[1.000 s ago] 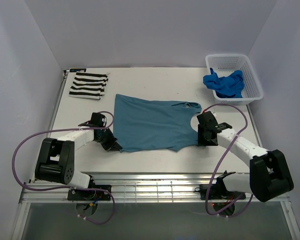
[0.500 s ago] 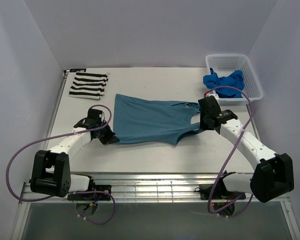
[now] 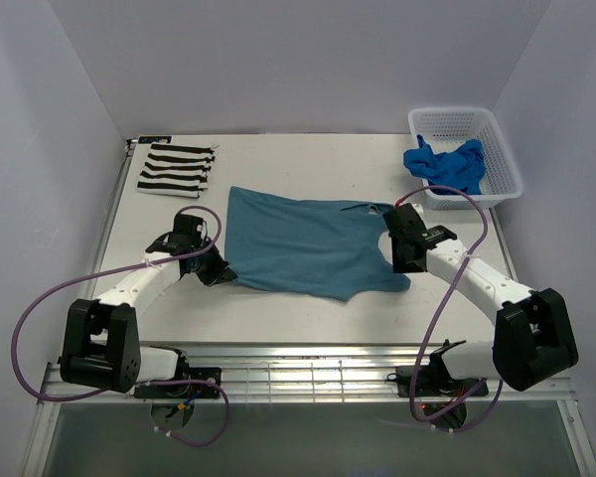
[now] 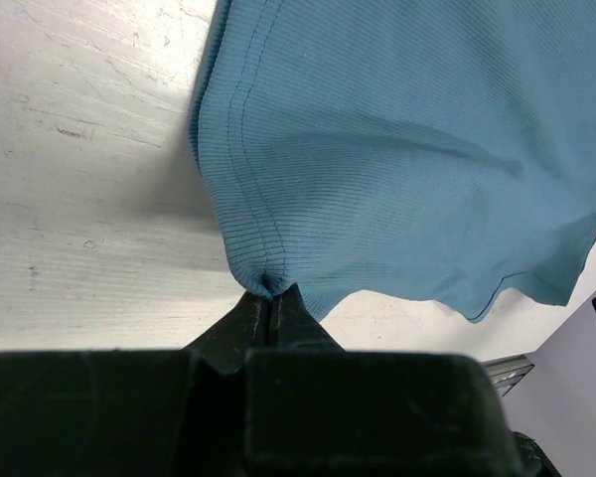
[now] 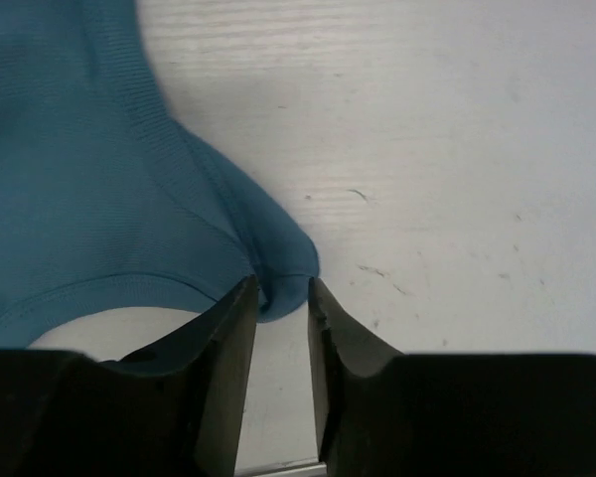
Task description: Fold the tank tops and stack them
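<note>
Now, left jaws: clamped on teal top (image 3: pixel 298 243) hem.
right jaws: slightly apart, strap end (image 5: pixel 283 266) below them.

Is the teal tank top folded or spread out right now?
Spread out: the teal tank top lies open across the table, one corner pinched by the left gripper.

Left claw (image 4: pixel 271 301) clamped tight on teal top (image 4: pixel 407 149); right claw (image 5: pixel 280 286) low, jaws narrowly parted; both arms extended.
</note>
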You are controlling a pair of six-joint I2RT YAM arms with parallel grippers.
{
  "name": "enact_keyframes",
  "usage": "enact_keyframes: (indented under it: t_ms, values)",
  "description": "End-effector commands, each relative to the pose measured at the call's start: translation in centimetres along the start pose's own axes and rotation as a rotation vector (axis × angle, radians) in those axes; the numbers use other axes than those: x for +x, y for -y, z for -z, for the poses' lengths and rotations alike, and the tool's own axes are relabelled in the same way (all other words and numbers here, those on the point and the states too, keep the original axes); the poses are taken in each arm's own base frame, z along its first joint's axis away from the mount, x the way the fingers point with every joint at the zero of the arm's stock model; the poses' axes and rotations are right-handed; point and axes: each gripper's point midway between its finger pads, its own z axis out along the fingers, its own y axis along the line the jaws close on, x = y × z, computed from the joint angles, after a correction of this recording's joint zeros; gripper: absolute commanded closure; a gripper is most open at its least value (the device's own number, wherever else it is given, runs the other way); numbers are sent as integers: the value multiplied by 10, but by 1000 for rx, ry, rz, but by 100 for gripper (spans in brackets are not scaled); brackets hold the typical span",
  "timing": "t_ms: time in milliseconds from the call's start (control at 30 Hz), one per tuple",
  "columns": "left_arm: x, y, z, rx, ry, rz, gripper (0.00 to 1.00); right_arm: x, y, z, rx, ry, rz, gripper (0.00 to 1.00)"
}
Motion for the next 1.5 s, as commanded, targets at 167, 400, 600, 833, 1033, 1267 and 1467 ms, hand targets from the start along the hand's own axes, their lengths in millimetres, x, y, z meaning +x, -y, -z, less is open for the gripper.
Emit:
enact_keyframes:
  t_ms: [167, 400, 600, 833, 1033, 1267, 1467]
  values:
    - [-12, 6, 9, -10, 50, -5, 100, -57, -51, 34, -392, 278, 66, 37]
    - [-32, 15, 19, -34, 110, 20, 100, 11, -20, 24, -393, 107, -67, 23]
    - [-37, 15, 23, -48, 134, 19, 100, 50, -11, 5, -467, -52, -372, 39]
    - [-20, -1, 13, -68, 78, 19, 100, 48, -24, -7, -541, -102, -440, 48]
    - [-11, -9, 12, -77, 67, 17, 100, 51, -16, -19, -467, -111, -495, 55]
    - [-8, -14, 11, -87, 60, 17, 100, 48, -7, -18, -442, -84, -526, 56]
    - [0, -21, 8, -96, 38, 25, 100, 43, -4, -22, -456, -85, -546, 57]
